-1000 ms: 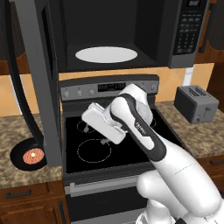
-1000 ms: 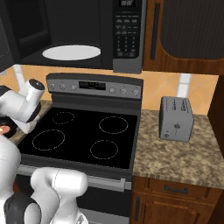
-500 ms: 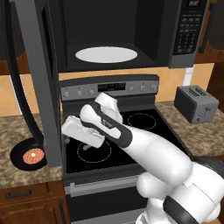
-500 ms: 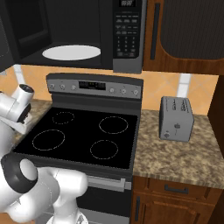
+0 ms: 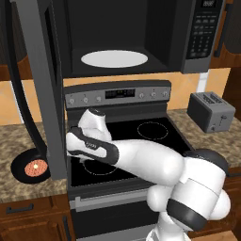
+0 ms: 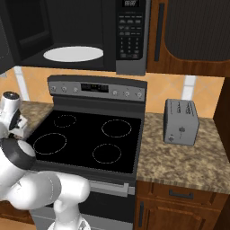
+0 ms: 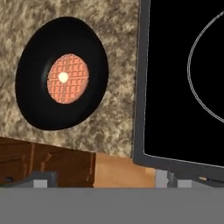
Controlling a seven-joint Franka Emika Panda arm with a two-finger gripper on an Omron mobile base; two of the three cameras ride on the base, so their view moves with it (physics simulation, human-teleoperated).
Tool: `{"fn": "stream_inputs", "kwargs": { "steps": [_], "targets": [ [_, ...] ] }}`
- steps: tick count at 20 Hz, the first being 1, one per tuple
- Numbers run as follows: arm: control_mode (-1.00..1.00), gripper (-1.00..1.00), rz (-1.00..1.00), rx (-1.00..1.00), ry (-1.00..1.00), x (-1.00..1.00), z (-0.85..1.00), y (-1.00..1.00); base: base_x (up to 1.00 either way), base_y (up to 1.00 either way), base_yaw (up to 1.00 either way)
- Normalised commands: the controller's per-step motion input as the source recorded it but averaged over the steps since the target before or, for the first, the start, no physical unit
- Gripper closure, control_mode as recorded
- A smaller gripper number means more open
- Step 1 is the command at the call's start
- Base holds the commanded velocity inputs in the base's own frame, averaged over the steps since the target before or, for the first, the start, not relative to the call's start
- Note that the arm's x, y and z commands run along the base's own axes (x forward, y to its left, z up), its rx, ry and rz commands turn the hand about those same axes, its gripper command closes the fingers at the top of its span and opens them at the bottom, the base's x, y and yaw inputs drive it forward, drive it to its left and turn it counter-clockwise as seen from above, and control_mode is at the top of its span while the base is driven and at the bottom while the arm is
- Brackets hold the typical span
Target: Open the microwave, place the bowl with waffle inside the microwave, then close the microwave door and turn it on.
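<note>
Hand view: bowl (image 7: 61,74) with waffle (image 7: 67,78) centred in it, sitting on speckled granite counter (image 7: 116,127) just beside the stove (image 7: 175,87) edge. Grid marks on the waffle are legible here; the left base view gives only a small orange disc in the bowl (image 5: 30,167).

Gripper: open.

Microwave door (image 5: 44,89) swung wide open, turntable plate (image 5: 114,59) exposed. Right base view adds the toaster (image 6: 180,121) on the right counter and the microwave (image 6: 130,36) keypad.
</note>
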Motion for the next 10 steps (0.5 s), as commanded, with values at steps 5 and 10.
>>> {"fn": "stream_inputs", "kwargs": {
  "steps": [5,10],
  "targets": [
    [-1.00,-1.00,0.00,0.00,-0.01,0.73,-0.36,0.01,0.00,0.00,0.00],
    [-1.00,-1.00,0.00,0.00,0.07,0.67,-0.06,0.12,0.00,0.00,0.00]
  ]
}}
